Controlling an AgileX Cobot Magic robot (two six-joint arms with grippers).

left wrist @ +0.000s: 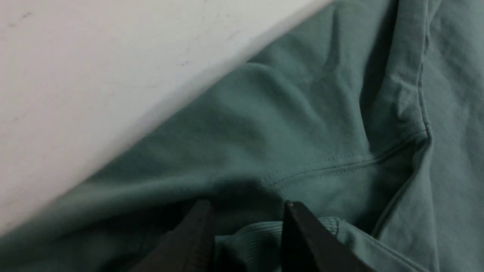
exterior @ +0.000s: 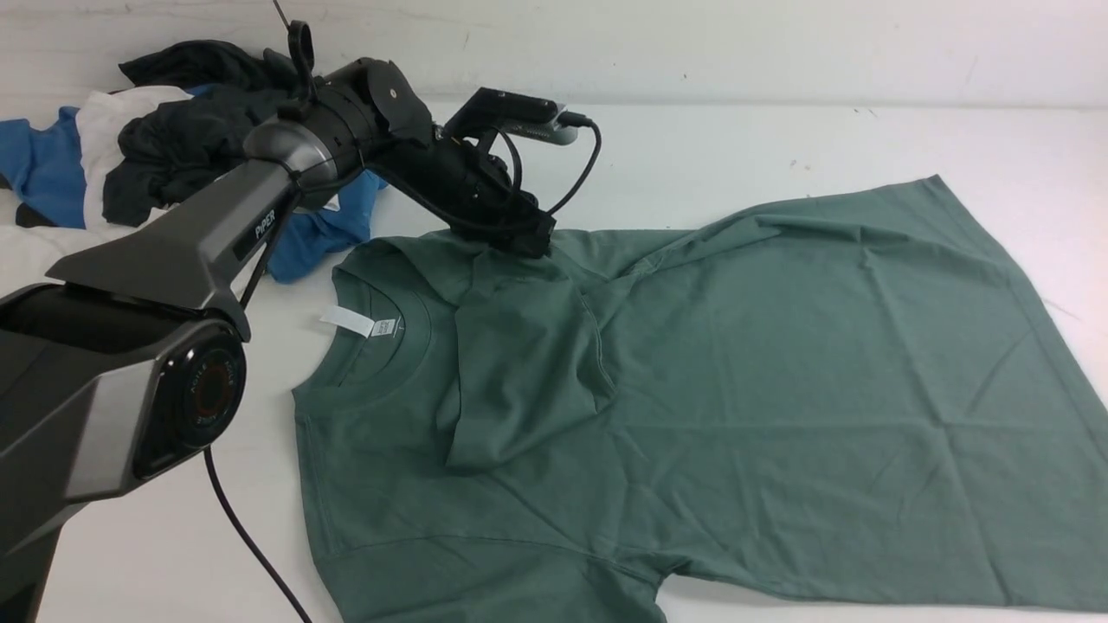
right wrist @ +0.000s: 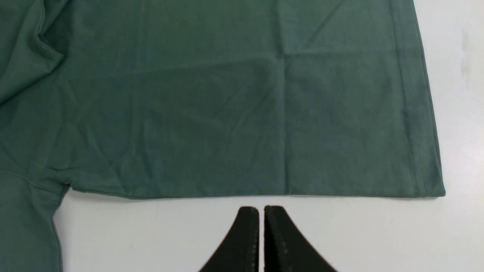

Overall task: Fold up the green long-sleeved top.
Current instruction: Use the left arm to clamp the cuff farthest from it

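Note:
The green long-sleeved top (exterior: pixel 779 381) lies flat on the white table (exterior: pixel 736 147), neck with a white tag (exterior: pixel 349 320) at the left, hem at the right. Its far sleeve (exterior: pixel 519 363) is folded over the chest. My left gripper (exterior: pixel 526 245) sits low on the far shoulder. In the left wrist view its fingers (left wrist: pixel 298 234) stand apart, and the gripper (left wrist: pixel 245 204) is open with a ribbed green edge (left wrist: pixel 257 234) lying between them. My right gripper (right wrist: pixel 261 208) is shut and empty above bare table, just off the top's near side edge (right wrist: pixel 227 194). It is out of the front view.
A heap of blue, white and black garments (exterior: pixel 130 147) lies at the far left, behind the left arm (exterior: pixel 216 225). The arm's black cable (exterior: pixel 251 536) trails over the table near the top's near shoulder. A white wall (exterior: pixel 692 43) bounds the back.

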